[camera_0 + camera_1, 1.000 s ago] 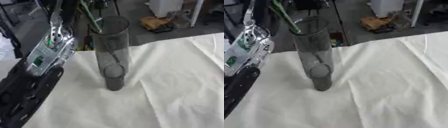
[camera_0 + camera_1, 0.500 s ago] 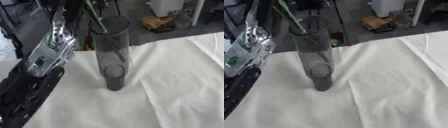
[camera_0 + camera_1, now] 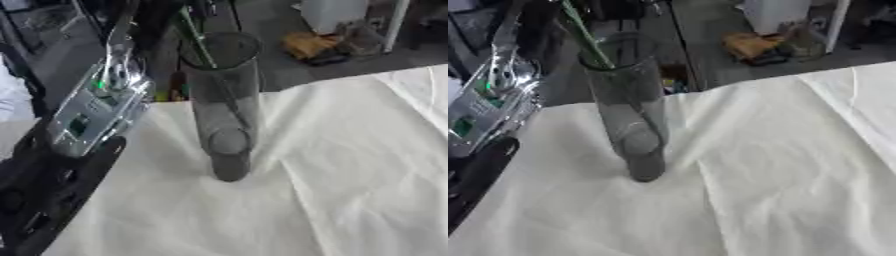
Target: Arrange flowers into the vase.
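Observation:
A tall clear glass vase (image 3: 223,105) stands upright on the white cloth (image 3: 350,165). A thin green flower stem (image 3: 194,36) slants down from the upper left, and its lower end is inside the vase mouth. My left arm (image 3: 94,107), silver and black, rises along the left side. Its dark left hand (image 3: 147,17) is at the top edge above the vase, curled on the upper part of the stem. The flower head is out of view. My right hand shows in neither view.
The cloth's far edge runs just behind the vase. Beyond it lie a dark floor, a brown and yellow bundle (image 3: 306,45) and a white box (image 3: 332,12). The cloth has wrinkles to the right of the vase (image 3: 737,165).
Almost nothing differs: my left hand and the stem have stayed over the vase mouth, and the vase has not moved.

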Tool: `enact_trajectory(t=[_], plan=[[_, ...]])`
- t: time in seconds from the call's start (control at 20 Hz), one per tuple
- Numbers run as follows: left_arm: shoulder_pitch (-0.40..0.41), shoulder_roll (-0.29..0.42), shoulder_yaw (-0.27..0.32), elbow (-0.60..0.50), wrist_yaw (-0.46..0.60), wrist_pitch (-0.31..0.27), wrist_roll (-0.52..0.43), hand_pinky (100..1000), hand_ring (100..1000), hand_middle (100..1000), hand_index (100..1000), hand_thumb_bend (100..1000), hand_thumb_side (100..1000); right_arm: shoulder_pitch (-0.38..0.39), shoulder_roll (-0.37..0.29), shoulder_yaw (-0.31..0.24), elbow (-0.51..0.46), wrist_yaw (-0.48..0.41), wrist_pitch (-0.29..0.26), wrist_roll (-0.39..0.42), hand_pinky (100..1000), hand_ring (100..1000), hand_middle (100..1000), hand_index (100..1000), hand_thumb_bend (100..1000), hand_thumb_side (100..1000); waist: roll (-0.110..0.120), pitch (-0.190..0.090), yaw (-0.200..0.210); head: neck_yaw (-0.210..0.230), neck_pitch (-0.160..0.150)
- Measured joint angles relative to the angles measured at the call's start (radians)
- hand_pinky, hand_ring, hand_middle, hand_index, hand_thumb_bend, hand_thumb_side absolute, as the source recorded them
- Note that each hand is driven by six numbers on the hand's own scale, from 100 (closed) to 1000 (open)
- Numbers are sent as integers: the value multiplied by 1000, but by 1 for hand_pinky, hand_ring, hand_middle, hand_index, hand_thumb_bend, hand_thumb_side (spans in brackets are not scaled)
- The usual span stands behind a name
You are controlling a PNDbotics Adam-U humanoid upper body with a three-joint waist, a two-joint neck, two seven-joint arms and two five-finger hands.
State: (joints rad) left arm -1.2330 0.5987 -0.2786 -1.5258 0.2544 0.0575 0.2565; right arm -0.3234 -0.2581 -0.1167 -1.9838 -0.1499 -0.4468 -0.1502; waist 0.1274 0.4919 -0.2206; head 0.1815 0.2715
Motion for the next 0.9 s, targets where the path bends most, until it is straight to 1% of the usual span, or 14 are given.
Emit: enact_trajectory(t=[0.15, 0.2, 0.3, 0.4, 0.45, 0.5, 0.55, 0.7, 0.75, 0.8, 0.85, 0.9], plan=[[0, 0, 0, 0, -21, 17, -17, 300, 484, 467, 657, 240, 696, 2, 0, 0, 0, 0, 2, 2, 875, 841, 644, 924, 100, 990, 0, 0, 2, 0, 0], [0, 0, 0, 0, -27, 24, -23, 333, 522, 493, 673, 240, 696, 3, 0, 0, 0, 0, 2, 2, 875, 841, 644, 924, 100, 990, 0, 0, 2, -1, 0], [1, 0, 0, 0, -37, 36, -31, 369, 575, 537, 708, 238, 701, 3, 0, 0, 0, 0, 4, 4, 875, 841, 644, 925, 100, 988, 0, -1, 3, -2, 0], [2, 0, 0, 0, -47, 45, -37, 386, 595, 557, 730, 238, 705, 4, 0, 0, 0, -1, 5, 3, 875, 841, 642, 925, 100, 987, 0, -1, 4, -3, 0], [3, 1, 0, 0, -51, 49, -40, 413, 623, 585, 763, 239, 711, 4, 0, 0, 0, -1, 6, 2, 875, 841, 642, 925, 100, 985, 0, -1, 6, -3, 1], [6, 3, 0, 0, -56, 52, -44, 415, 625, 587, 766, 238, 712, 4, 0, 0, 0, -1, 7, 1, 876, 841, 642, 925, 100, 985, 0, -1, 6, -4, 1], [9, 6, 0, 0, -60, 56, -48, 437, 646, 600, 789, 236, 714, 5, 0, 0, 0, -1, 8, 1, 876, 841, 642, 925, 100, 984, 1, -2, 7, -4, 4], [12, 9, 0, 0, -71, 66, -57, 447, 658, 614, 805, 240, 718, 7, 2, 0, 0, -1, 11, 1, 876, 841, 642, 925, 100, 984, 3, -4, 10, -7, 10], [13, 9, 0, 0, -72, 68, -59, 461, 685, 641, 834, 257, 731, 7, 4, 0, 0, -1, 12, 1, 876, 841, 642, 925, 100, 984, 4, -5, 10, -7, 10], [14, 9, 0, 0, -75, 70, -61, 466, 694, 651, 842, 263, 735, 7, 5, 0, 0, -1, 13, 0, 876, 841, 642, 925, 100, 984, 5, -6, 10, -7, 10], [16, 10, 0, 0, -77, 73, -63, 491, 729, 684, 871, 271, 743, 7, 6, 0, 0, -1, 14, 0, 876, 841, 642, 925, 100, 984, 5, -7, 10, -7, 10], [18, 10, 0, 0, -80, 75, -66, 504, 744, 701, 885, 279, 751, 7, 7, 0, 0, -1, 15, 0, 876, 841, 642, 925, 100, 983, 6, -7, 10, -7, 10]])
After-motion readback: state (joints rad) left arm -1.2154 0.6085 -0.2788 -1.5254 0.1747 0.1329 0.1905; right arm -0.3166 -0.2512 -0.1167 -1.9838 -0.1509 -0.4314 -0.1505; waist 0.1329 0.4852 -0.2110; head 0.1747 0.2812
